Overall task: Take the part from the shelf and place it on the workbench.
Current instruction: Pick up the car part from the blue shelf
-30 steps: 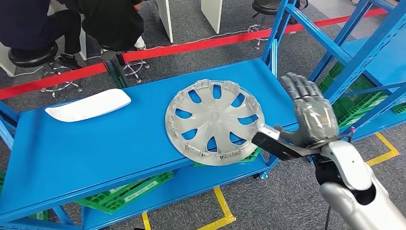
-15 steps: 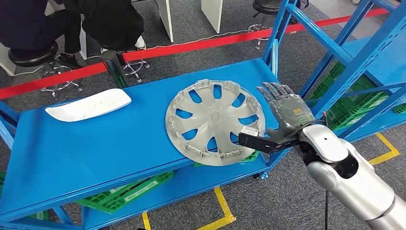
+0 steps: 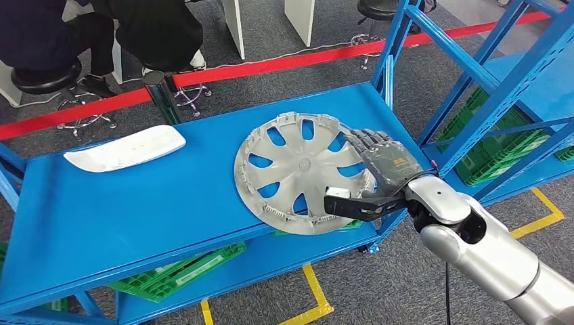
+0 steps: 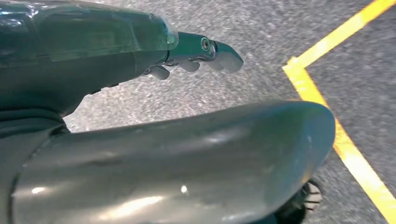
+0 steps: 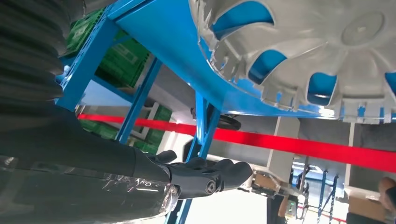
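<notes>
Hubcap [image 3: 302, 170], centre frame: likely light, stiff, slick plastic; grip rim where right hand [image 3: 384, 168] hovers, fingers apart, empty.

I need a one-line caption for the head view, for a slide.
Robot's right hand reaches, fingers apart, over the edge of the round silver plastic wheel cover lying on the blue metal shelf.

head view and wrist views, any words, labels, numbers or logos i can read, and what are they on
No text is legible in any view.
Back of the robot's right hand: a small coloured marking, too blurred to read.
Round silver plastic wheel cover: centre cap shows no readable logo.
White curved plastic panel: unmarked.
</notes>
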Tool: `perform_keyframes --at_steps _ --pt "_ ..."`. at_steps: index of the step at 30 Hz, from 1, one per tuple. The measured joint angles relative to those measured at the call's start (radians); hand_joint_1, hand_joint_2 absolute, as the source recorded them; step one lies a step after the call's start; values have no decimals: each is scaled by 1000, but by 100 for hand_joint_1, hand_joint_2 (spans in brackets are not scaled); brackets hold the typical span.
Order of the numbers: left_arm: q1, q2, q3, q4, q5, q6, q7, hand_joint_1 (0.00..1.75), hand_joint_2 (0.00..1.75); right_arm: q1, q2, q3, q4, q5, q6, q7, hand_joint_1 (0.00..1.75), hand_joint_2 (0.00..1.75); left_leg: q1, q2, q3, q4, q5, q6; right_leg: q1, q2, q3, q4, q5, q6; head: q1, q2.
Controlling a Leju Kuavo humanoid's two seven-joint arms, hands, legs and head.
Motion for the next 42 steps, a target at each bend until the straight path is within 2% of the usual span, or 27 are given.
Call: perform_keyframes --at_steps 6,13,19,27,31,42 --pt "1 3 0 2 11 -5 13 0 0 -26 -12 26 8 -30 -16 38 0 175 0 -5 0 0 0 0 0 -1 1 -1 0 0 0 0" --pt "1 0 0 2 9 -4 3 0 0 -31 -30 38 8 -38 -26 43 0 175 0 -7 0 0 0 0 0 -1 2 -1 0 0 0 0" --pt "1 -6 0 2 -11 -10 -25 0 0 -39 -38 52 0 11 -73 16 0 175 0 -7 0 0 0 0 0 -2 2 -1 0 0 0 0" --pt "1 -24 0 2 -18 -17 -19 0 0 -52 -23 77 -53 -3 -70 1 0 175 0 -5 0 0 0 0 0 -2 2 -1 0 0 0 0" --pt "1 -39 0 2 -20 -27 -19 0 0 -51 3 93 -77 -44 -83 -8 0 175 0 -3 0 0 0 0 0 -2 2 -2 0 0 0 0" --pt "1 -64 0 3 -19 -27 -20 0 0 -46 115 157 -94 -136 -97 -73 0 175 0 2 1 0 0 0 0 0 2 -1 0 0 1 0"
